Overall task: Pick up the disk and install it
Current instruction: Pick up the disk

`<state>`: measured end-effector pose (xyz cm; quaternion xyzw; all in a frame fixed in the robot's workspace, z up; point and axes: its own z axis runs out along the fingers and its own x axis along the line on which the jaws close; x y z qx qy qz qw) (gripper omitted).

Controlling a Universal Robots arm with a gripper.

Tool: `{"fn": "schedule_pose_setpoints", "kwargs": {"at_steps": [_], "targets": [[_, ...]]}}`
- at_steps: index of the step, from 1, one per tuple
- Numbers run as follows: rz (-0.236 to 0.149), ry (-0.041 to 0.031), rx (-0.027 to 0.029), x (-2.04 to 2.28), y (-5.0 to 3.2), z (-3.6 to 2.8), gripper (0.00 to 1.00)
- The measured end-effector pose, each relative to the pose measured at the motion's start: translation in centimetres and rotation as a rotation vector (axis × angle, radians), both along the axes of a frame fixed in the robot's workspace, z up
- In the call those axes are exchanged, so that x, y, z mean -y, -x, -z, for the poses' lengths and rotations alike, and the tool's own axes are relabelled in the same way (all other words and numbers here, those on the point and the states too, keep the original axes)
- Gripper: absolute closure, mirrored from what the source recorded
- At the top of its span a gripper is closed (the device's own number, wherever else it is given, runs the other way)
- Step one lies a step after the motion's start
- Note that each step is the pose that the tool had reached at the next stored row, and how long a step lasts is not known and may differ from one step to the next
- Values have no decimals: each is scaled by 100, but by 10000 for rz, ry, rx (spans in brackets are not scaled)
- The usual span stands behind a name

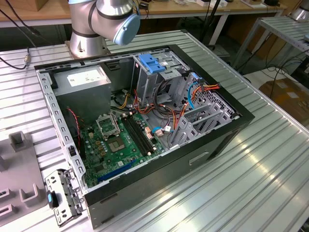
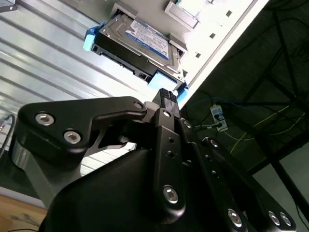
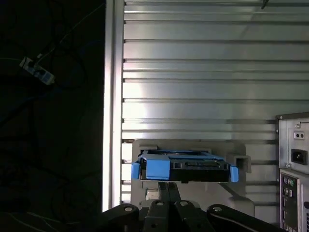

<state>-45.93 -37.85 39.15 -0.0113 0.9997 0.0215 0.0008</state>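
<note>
Jaws closed together — just beside one disk [image 2: 140,36].

bright even light, glare streaks on the ribbed tabletop [image 3: 193,92], deep darkness beyond its edge

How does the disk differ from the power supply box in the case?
The disk carries light-blue side rails and a blue-and-white label; the power supply box is grey with a white sticker. The disk lies on a fixture outside; the box sits inside the open case. Both are rectangular metal.
</note>
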Motion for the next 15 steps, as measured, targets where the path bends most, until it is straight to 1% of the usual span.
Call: {"fn": "schedule_pose_setpoints", "kwargs": {"at_steps": [3,10,15], "targets": [[-372,0,1,0,0,0,89],[-1529,0,1,0,0,1,89],[-2224,0,1,0,0,0,89]]}}
